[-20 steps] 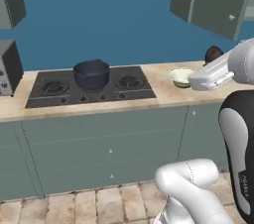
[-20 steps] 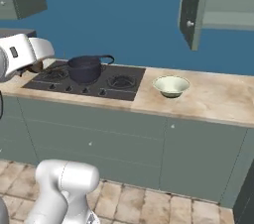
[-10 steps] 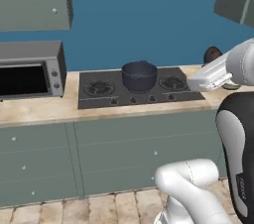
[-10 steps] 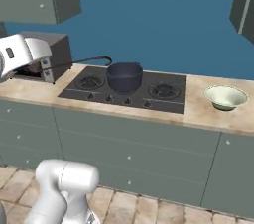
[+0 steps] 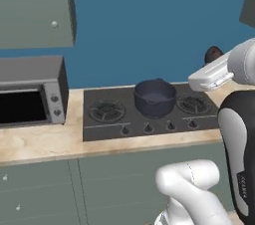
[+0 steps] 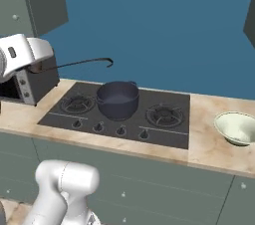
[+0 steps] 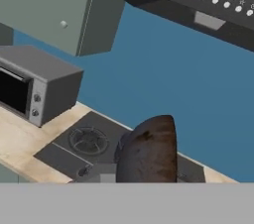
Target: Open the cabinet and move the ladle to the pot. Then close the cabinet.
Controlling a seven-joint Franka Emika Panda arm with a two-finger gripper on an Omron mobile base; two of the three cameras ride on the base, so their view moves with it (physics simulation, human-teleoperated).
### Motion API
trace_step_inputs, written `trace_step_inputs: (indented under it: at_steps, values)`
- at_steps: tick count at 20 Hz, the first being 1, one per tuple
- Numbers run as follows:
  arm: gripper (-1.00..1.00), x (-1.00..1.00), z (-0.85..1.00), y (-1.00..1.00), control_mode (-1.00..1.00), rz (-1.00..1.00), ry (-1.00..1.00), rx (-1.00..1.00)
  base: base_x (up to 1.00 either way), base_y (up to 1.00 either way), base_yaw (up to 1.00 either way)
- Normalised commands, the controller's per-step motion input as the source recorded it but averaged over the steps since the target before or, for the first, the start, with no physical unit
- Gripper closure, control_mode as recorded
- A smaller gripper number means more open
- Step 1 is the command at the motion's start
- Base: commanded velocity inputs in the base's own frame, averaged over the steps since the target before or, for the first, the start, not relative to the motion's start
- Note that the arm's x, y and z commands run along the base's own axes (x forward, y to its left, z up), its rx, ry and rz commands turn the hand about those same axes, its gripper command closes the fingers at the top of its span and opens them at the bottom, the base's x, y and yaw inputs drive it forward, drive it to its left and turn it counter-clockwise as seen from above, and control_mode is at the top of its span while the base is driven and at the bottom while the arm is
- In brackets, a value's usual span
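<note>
1. The ladle [image 6: 74, 63] is held in the gripper [image 6: 34, 68], whose jaws are clamped near the cup end; the thin handle runs level out to the right in the right base view and ends in a hooked tip above the pot [image 6: 118, 99].
2. In the hand view the ladle's dark brown cup [image 7: 148, 149] is seen close up, in front of the hob [image 7: 87, 141].
3. In the left base view the cup [image 5: 213, 54] is seen as a dark round shape just behind the white hand, up and to the right of the pot [image 5: 155, 97].
4. The pot stands on the hob [image 5: 109, 119], between the burners.
5. A microwave [image 5: 32, 89] is set on the counter [image 5: 40, 142] left of the hob.
6. A pale bowl [image 6: 236, 127] lies on the counter right of the hob.
7. A grey-green wall cupboard [image 5: 35, 10] with a small pale knob hangs above the microwave, its door shut.
</note>
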Motion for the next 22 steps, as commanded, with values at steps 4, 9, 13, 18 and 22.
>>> trace_step_inputs:
  at_steps: [4,9,13,18,22]
  values:
    - [1.0,0.0,0.0,0.0,1.0,0.0,0.0,0.0,0.61,0.04,0.0]
    - [1.0,0.0,0.0,0.0,1.0,0.0,0.0,0.0,0.55,0.15,0.0]
    - [1.0,0.0,0.0,0.0,1.0,0.0,0.0,0.0,0.34,0.06,0.0]
    - [1.0,0.0,0.0,0.0,1.0,0.0,0.0,0.0,0.3,0.05,0.0]
    - [1.0,0.04,-0.03,0.0,-1.0,0.0,0.02,0.0,0.32,0.06,0.0]
